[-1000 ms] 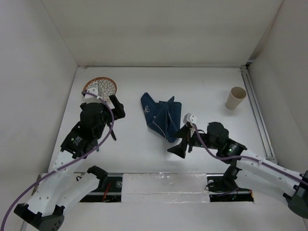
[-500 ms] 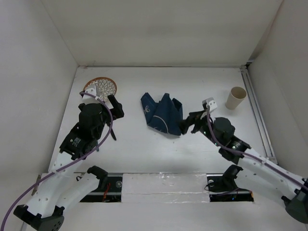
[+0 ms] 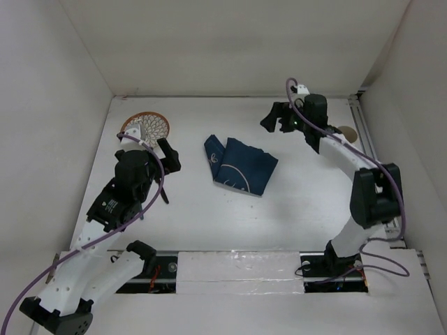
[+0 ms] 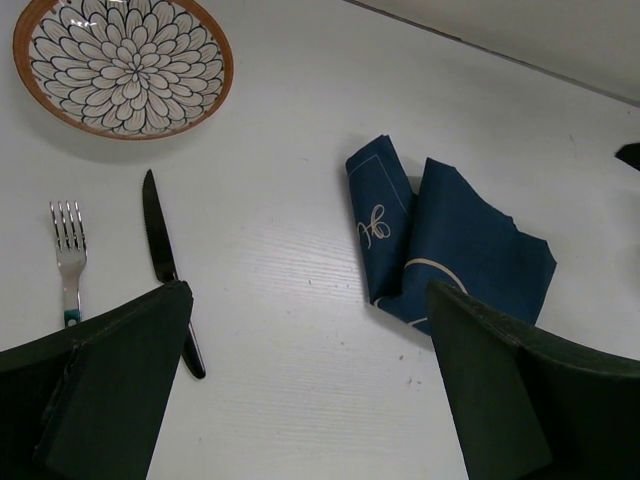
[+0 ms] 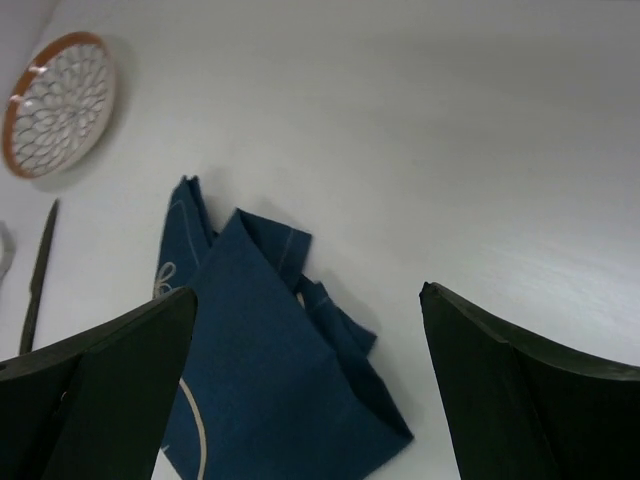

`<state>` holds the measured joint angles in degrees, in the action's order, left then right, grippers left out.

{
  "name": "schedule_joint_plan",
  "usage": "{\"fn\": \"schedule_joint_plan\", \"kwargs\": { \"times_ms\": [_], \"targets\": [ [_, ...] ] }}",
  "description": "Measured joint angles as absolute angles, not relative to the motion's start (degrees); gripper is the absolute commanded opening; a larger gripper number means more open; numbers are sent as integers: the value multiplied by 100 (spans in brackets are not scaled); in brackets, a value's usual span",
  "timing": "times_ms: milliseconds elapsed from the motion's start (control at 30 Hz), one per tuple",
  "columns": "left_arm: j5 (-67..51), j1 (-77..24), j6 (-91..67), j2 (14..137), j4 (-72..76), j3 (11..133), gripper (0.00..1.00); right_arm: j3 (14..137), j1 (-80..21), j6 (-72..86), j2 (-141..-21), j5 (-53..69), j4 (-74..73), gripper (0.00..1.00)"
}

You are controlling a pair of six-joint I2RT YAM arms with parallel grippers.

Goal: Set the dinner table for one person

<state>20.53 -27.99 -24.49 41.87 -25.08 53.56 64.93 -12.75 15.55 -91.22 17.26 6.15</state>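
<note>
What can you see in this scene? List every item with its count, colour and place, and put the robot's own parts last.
dinner table: one, plain white, under everything.
placemat: one, navy blue with white line drawings, crumpled and partly folded near the table's middle.
plate: one, white flower pattern with an orange rim, far left corner.
knife: one, dark, near side of the plate.
fork: one, silver, beside the knife on the side away from the placemat.
cup: one, tan, far right, mostly hidden behind the right arm.
left gripper: one, black, open, above the cutlery, holding nothing.
right gripper: one, black, open, raised above the far side of the table, holding nothing.
</note>
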Motion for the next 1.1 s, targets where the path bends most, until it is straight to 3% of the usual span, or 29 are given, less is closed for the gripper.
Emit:
{"fn": "schedule_joint_plan", "kwargs": {
  "times_ms": [133,300,533,733,833,867,967,1100],
  "targets": [
    [1992,-2799,-2449,4189,-2506,5321,100,8326,-1297,718,-10704,3214,-193,100],
    [1979,-2799,-2449,4233,-2504,5301,100,10256,-1675,-666,-12199,4191,-1745,100],
    [1949,-2799,-2449,4244,-2504,5299,100,11201,-2126,-1538,-13229,4698,-3013,100],
    [1920,-2799,-2445,4252,-2504,5299,100,11255,-2143,-1723,-13625,4694,-3258,100],
    [1883,-2799,-2445,4261,-2504,5299,100,11096,-2141,-1715,-13622,4737,-3177,82],
    [1870,-2799,-2445,4263,-2504,5299,100,11061,-2137,-1719,-13622,4764,-3135,62],
    [1835,-2799,-2445,4270,-2504,5299,100,11000,-2137,-1710,-13611,4882,-3074,22],
    [1815,-2799,-2445,4270,-2504,5299,100,10849,-2137,-1616,-13511,4915,-2926,0]
  ]
}}
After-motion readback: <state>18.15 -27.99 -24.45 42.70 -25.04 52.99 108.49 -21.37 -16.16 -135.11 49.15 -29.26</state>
